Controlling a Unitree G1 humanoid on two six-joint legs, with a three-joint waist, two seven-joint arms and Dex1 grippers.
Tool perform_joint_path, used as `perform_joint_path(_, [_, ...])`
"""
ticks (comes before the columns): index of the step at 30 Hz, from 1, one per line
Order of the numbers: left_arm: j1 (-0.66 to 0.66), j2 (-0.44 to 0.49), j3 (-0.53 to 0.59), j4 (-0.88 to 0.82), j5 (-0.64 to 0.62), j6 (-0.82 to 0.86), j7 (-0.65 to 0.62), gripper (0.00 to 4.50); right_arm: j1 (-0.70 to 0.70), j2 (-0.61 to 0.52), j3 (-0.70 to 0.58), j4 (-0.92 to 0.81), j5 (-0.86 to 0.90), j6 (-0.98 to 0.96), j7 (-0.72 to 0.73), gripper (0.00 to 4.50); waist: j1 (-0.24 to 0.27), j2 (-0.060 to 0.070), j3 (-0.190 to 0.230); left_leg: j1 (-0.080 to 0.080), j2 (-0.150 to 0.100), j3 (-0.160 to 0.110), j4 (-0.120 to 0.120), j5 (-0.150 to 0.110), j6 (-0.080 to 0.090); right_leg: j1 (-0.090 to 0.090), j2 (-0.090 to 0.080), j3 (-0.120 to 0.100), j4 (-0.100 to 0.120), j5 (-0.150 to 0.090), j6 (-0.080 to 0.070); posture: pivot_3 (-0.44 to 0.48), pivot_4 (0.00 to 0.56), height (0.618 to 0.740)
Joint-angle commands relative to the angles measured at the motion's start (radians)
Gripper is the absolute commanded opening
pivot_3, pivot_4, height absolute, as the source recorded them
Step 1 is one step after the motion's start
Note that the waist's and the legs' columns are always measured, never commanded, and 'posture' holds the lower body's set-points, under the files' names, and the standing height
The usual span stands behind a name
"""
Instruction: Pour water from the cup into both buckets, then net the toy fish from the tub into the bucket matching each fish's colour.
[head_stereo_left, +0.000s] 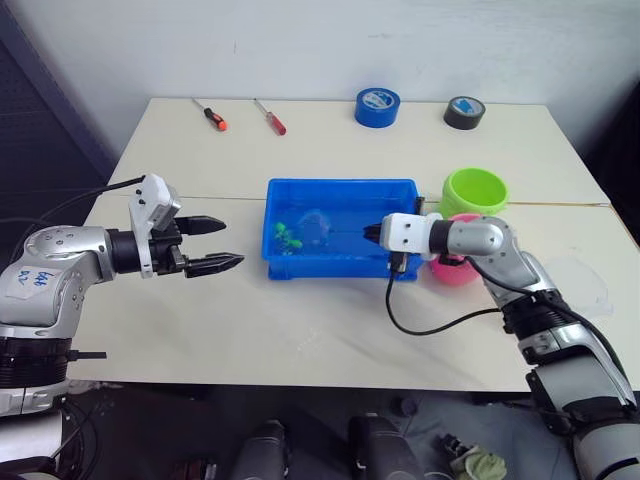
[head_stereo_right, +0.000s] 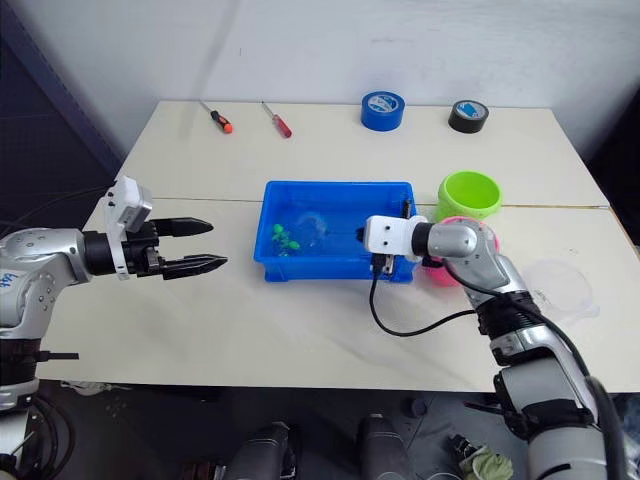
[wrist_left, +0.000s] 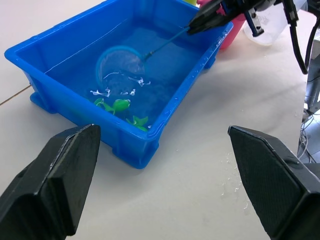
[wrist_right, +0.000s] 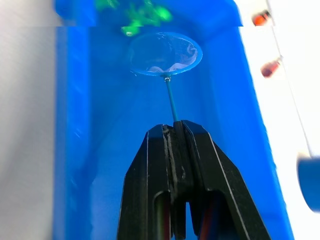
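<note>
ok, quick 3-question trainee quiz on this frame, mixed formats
1. True or false: the right gripper is shut on the net handle.
2. Which fish colour shows in the tub? A) pink B) green C) yellow
3. Fill in: the left gripper is ____ and holds nothing.

Key: 1 true; 2 B, green fish near the net hoop; 3 open.
</note>
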Motion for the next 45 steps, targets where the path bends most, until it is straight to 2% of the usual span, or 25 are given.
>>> perform_joint_path(1, [0.000,-0.001,0.009,-0.018,-0.007,-0.021,-0.005,4.45,-0.002,-0.014,-0.047,-0.065,0.052,0.006,0.012,0.00,-0.001,0.000,0.000,0.000,0.000,0.000,0.000,0.000,0.000,0.000,0.000,0.000,0.000,0.000,0.000,0.000,0.150,0.740])
perform_joint_path(5, [0.008,-0.002,0.014,-0.025,-0.008,-0.023,0.002,4.45,0.007,0.005,-0.067,-0.121,0.063,0.067,-0.018,0.00,0.000,0.000,0.000,0.000,0.000,0.000,0.000,0.000,0.000,0.000,0.000,0.000,0.001,0.000,0.000,0.000,0.150,0.740])
perform_joint_path(13, [0.003,-0.007,0.013,-0.022,-0.009,-0.025,0.004,4.45,0.087,0.024,-0.036,-0.273,0.114,0.169,0.060,0.00,0.002,0.000,0.000,0.000,0.000,0.000,0.000,0.000,0.000,0.000,0.000,0.000,0.000,0.000,0.000,0.000,0.150,0.740])
perform_joint_path(22, [0.026,0.013,-0.007,-0.024,0.020,-0.060,-0.026,4.45,0.056,0.019,0.043,-0.132,-0.055,0.021,-0.019,0.00,0.000,0.000,0.000,0.000,0.000,0.000,0.000,0.000,0.000,0.000,0.000,0.000,0.000,0.000,0.000,0.000,0.150,0.740])
perform_joint_path(27, [0.024,0.016,0.005,-0.024,0.011,-0.052,-0.024,4.45,0.047,0.038,0.045,-0.097,-0.039,0.004,0.003,0.00,0.000,0.000,0.000,0.000,0.000,0.000,0.000,0.000,0.000,0.000,0.000,0.000,0.000,0.000,0.000,0.000,0.150,0.740])
perform_joint_path(33, [0.020,0.016,0.011,-0.018,0.006,-0.051,-0.017,4.45,0.047,0.070,0.048,-0.101,0.031,0.008,0.096,0.00,0.000,0.000,0.000,0.000,0.000,0.000,0.000,0.000,0.000,0.000,0.000,0.000,0.000,0.000,0.000,0.000,0.150,0.740])
perform_joint_path(39, [0.022,0.010,0.013,-0.021,0.003,-0.052,-0.009,4.45,0.012,0.104,0.013,-0.094,0.118,0.141,0.172,0.00,-0.001,0.000,0.000,0.000,0.001,0.000,0.000,0.000,0.000,0.000,0.000,0.000,0.001,0.000,0.000,0.000,0.150,0.740])
perform_joint_path(43, [0.027,0.008,0.015,-0.025,0.000,-0.053,-0.004,4.45,-0.026,0.085,0.032,-0.040,0.048,0.050,0.129,0.00,-0.001,0.000,0.000,0.000,0.001,0.000,0.000,0.000,0.000,0.000,0.000,0.000,0.000,0.000,0.000,0.000,0.150,0.740])
perform_joint_path(45, [0.026,0.007,0.016,-0.025,-0.001,-0.053,-0.001,4.45,-0.033,0.091,0.031,-0.016,0.052,0.066,0.137,0.00,0.000,0.000,0.000,0.000,0.000,0.000,0.000,0.000,0.000,0.000,0.000,0.000,0.000,0.000,0.000,0.000,0.150,0.740])
